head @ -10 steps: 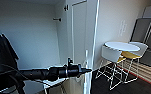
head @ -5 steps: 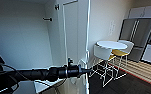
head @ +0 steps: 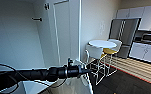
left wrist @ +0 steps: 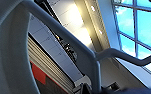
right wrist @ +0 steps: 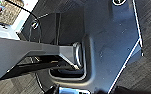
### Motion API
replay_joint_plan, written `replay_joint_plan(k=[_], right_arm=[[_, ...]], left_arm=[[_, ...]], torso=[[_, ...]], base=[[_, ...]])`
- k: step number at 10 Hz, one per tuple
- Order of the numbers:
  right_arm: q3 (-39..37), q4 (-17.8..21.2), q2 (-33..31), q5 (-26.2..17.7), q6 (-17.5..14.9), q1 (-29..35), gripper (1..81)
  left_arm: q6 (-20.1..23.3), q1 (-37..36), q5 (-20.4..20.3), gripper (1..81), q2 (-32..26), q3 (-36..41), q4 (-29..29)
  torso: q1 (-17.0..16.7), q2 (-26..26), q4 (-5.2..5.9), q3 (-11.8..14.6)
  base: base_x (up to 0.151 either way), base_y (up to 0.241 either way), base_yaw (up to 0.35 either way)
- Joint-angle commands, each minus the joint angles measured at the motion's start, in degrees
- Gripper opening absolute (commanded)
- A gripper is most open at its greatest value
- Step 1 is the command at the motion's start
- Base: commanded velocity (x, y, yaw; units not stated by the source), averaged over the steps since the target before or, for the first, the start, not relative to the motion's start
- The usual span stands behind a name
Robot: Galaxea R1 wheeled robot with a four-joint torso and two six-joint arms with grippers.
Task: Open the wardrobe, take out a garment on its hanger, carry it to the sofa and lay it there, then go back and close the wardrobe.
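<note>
left arm point(head: 41, 73) extends from the left across the near foreground, its gripper point(head: 87, 70) at the hook of the white hanger point(head: 79, 63). the hanger's pale bar shows close up in the left wrist view point(left wrist: 66, 40), with ceiling lights and a window behind it. whether the fingers are closed on the hanger cannot be told. the white garment point(head: 76, 86) hangs below the gripper at the near edge. behind stands a white panelled door point(head: 63, 32) against a white wall. to the right, a round white worktop point(head: 102, 44) with white chairs point(head: 94, 51) beside it. far right: a steel refrigerator point(head: 123, 35) and white kitchen cabinets point(head: 143, 16). state of the right gripper cannot be told.
</note>
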Motion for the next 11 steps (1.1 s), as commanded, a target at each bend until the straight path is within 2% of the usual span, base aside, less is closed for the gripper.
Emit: replay_joint_plan(k=[1,3,11], right_arm=[[-1.00,-0.80,-0.13,-2.07,-0.16,1.77,81.1],[-1.09,-0.80,-0.13,-2.07,-0.16,1.85,81.1],[-1.09,-0.98,0.39,-2.16,-0.16,1.94,81.1]], left_arm=[[1.08,-9.68,-2.25,1.0,0.02,1.83,2.09],[1.08,-9.68,-1.11,1.0,0.55,2.01,2.09],[1.08,-9.68,-0.84,1.0,1.17,2.01,2.18]], torso=[[0.03,-0.02,0.00,0.00],[0.03,0.00,0.00,0.00],[0.03,-0.02,0.00,0.00]], base=[[0.000,0.000,-0.228],[0.000,0.000,-0.228],[0.000,0.000,-0.228]])
